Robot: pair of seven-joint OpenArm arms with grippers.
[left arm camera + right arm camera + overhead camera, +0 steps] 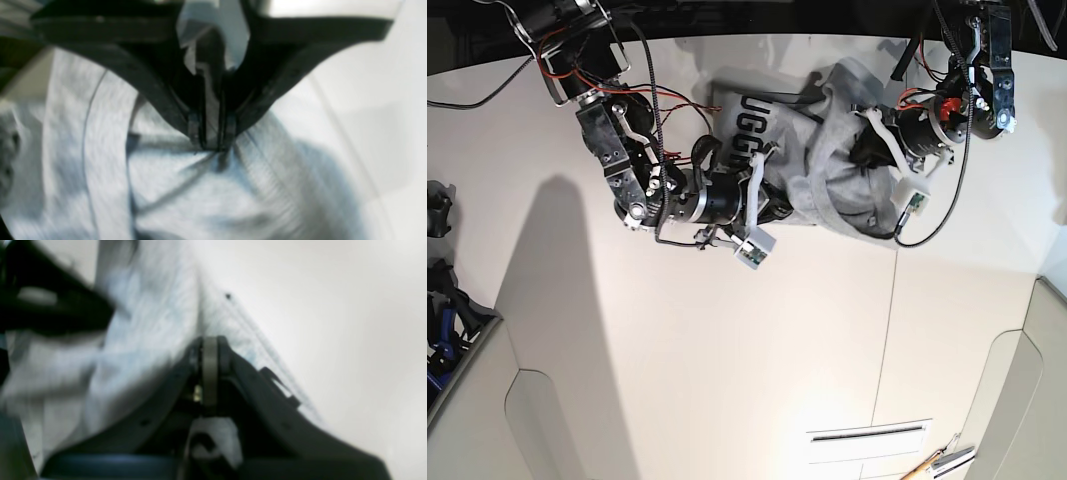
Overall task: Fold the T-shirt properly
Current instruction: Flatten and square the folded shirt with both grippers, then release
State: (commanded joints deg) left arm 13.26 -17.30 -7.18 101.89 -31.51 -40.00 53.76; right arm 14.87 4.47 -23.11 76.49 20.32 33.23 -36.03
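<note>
T-shirt (pixel 827 165) is pinched in both closed claws, left gripper (pixel 211 141) and right gripper (pixel 209 350), beside the lettering (pixel 749 130) (presumably to carry a fold).

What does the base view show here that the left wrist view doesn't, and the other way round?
Only the base view shows both arms, the black lettering on the T-shirt, the whole white table and the right gripper. Only the left wrist view shows the left gripper up close, jaws shut on a pinch of fabric, creases radiating from it. Both show the grey shirt bunched on the table.
</note>
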